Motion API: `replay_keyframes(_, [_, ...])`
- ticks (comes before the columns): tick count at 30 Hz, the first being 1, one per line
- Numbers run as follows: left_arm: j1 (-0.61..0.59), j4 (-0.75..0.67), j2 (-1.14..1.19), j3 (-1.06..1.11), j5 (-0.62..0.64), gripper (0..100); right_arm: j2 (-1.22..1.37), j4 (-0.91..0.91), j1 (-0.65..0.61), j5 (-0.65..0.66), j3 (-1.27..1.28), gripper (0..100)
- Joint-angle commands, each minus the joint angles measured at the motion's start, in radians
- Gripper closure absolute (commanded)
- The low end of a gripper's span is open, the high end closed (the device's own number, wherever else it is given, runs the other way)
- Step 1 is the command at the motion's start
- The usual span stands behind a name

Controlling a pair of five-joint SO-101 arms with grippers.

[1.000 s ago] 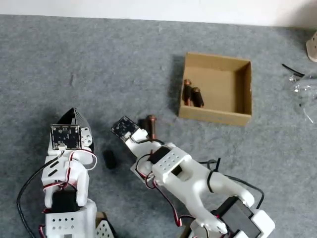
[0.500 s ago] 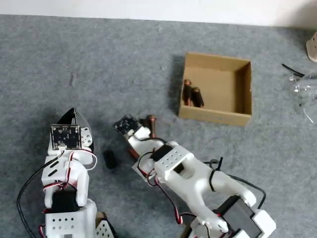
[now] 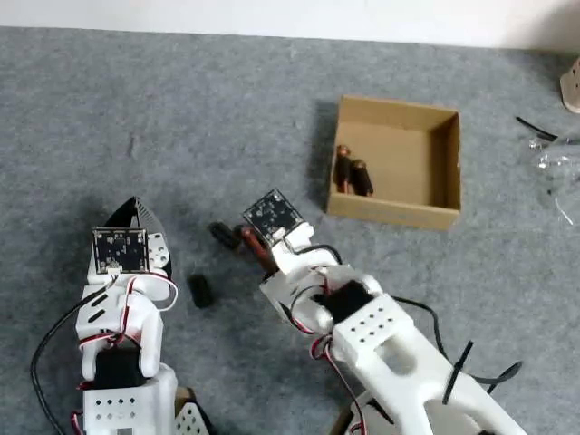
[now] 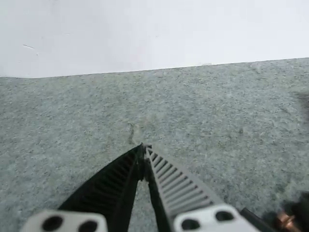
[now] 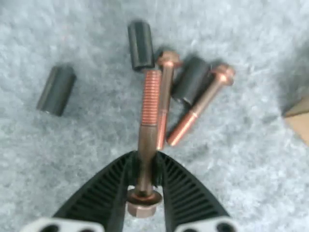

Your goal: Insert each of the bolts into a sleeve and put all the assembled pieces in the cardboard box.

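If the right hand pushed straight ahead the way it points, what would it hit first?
Probably the black sleeve: the bolt in the right hand points its threaded tip right at it. Depth is hard to judge.

Cardboard box (image 5: 298, 112): cut off by frame edge, one corner visible. Copper-coloured piece (image 4: 286, 221): cropped, too blurred to identify.

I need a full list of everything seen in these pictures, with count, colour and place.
grey carpet: one, covers the table
copper-coloured threaded metal bolt: one, gripped by its head end
loose copper bolts: two, on the carpet
black cylindrical sleeves: three, on the carpet
brown cardboard box: one, beyond the arms
assembled pieces: at least two, dark, inside box
clear plastic item: one, table's far edge
left claw: one, shut, empty
right claw: one, shut on the bolt
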Motion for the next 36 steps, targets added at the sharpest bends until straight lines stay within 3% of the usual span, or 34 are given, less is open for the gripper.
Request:
replay_keyframes(1, [-0.007, -0.021, -0.013, -0.004, 0.008, 99, -0.03, -0.001, -0.038, 0.015, 0.004, 99.5])
replay_keyframes(11, [-0.012, -0.021, -0.013, -0.004, 0.008, 99, 0.185, -0.008, -0.214, 0.107, -0.025, 98.5])
replay_keyframes(17, [-0.012, -0.021, -0.013, -0.004, 0.008, 99, 0.394, -0.012, -0.162, 0.107, -0.193, 81.0])
replay_keyframes(28, [-0.012, -0.021, -0.013, -0.004, 0.008, 99, 0.492, -0.012, -0.053, 0.104, -0.44, 80.7])
replay_keyframes(36, [-0.012, -0.021, -0.013, -0.004, 0.008, 99, 0.602, -0.012, -0.041, 0.017, -0.57, 80.7])
